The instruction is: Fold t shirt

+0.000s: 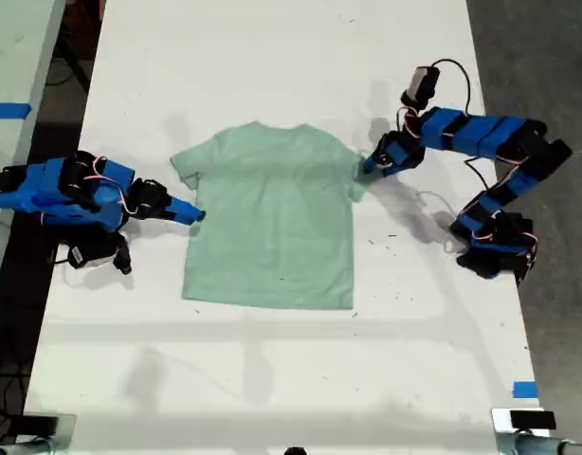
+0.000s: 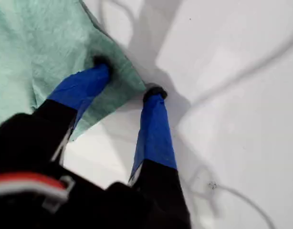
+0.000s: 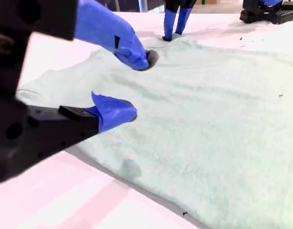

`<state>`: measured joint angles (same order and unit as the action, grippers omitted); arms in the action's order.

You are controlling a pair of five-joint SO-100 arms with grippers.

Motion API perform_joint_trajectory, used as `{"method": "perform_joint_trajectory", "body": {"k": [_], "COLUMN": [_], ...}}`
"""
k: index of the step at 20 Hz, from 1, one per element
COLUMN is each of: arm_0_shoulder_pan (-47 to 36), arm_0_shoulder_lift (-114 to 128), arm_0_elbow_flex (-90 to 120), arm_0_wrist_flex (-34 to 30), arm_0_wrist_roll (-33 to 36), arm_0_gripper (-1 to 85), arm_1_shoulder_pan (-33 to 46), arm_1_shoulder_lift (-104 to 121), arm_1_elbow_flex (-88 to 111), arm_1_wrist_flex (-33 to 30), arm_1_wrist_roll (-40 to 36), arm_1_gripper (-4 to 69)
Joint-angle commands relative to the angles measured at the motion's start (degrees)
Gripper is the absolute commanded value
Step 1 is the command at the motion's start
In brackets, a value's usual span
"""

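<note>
Fingers of my first gripper [image 2: 130, 81] stand apart astride a sleeve edge of the t shirt [image 1: 270, 216], flat mid-bench [image 1: 272, 379]; my second gripper [image 3: 137, 88], fingers also apart, waits beside the opposite sleeve. We judge the first nearer.

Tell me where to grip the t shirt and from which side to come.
Grip the t shirt by its sleeves: they stick out past the flat body, giving free edges. My first gripper already straddles one from the exterior view's right; my second gripper should probably come from that view's left.
</note>
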<state>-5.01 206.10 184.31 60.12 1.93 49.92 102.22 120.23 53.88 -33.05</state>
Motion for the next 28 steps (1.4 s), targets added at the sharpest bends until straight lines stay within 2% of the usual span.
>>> {"method": "perform_joint_trajectory", "body": {"k": [1, 3, 5, 6, 8, 12, 14, 15, 22, 23, 24, 25, 26, 27, 28], "arm_0_shoulder_pan": [-0.7, -0.6, -0.7, -0.6, -0.7, -0.7, -0.6, -0.6, -0.6, -0.6, -0.7, -0.6, -0.6, -0.6, -0.6], "arm_0_shoulder_lift": [0.3, 0.3, 0.3, 0.3, 0.3, 0.3, 0.3, 0.3, 0.3, 0.3, 0.3, 0.3, 0.3, 0.3, 0.3], "arm_0_elbow_flex": [-0.2, -0.2, -0.2, -0.2, -0.2, -0.2, -0.2, -0.2, -0.2, -0.2, -0.2, -0.2, -0.2, -0.2, -0.2], "arm_0_wrist_flex": [0.1, 0.1, 0.1, 0.1, 0.1, 0.1, 0.1, 0.1, 0.1, 0.1, 0.1, 0.1, 0.1, 0.1, 0.1], "arm_0_wrist_roll": [0.2, 0.2, 0.2, 0.2, 0.2, 0.2, 0.2, 0.2, 0.2, 0.2, 0.2, 0.2, 0.2, 0.2, 0.2], "arm_0_gripper": [13.7, 13.7, 13.7, 13.7, 13.7, 13.7, 13.7, 13.7, 13.7, 13.7, 13.7, 13.7, 13.7, 13.7, 13.7], "arm_1_shoulder_pan": [2.5, 5.3, 8.8, 9.5, 2.8, -17.0, -22.1, -23.6, -29.1, -29.1, -28.5, -27.5, -25.9, -24.3, -23.1], "arm_1_shoulder_lift": [0.6, 7.2, 14.2, 16.8, 17.0, 5.5, -2.0, -6.0, -23.0, -23.6, -22.7, -19.0, -11.2, -1.0, 8.9], "arm_1_elbow_flex": [0.0, 2.5, 0.5, -0.2, -4.6, -14.0, -17.4, -20.4, -40.2, -41.5, -42.6, -40.8, -32.9, -22.0, -12.5], "arm_1_wrist_flex": [-0.6, 1.3, 8.0, 9.1, 9.1, -1.7, -7.9, -9.1, -5.1, -2.3, 3.2, 7.6, 7.0, 3.3, 1.7], "arm_1_wrist_roll": [0.7, 3.3, 2.7, 2.1, 2.4, 6.7, 8.3, 8.5, 9.1, 9.9, 11.3, 11.9, 13.4, 13.9, 14.5], "arm_1_gripper": [2.3, 2.3, 2.3, 2.3, 2.3, 2.3, 2.3, 2.3, 2.3, 6.7, 32.1, 29.3, 9.0, 0.8, 0.9]}}
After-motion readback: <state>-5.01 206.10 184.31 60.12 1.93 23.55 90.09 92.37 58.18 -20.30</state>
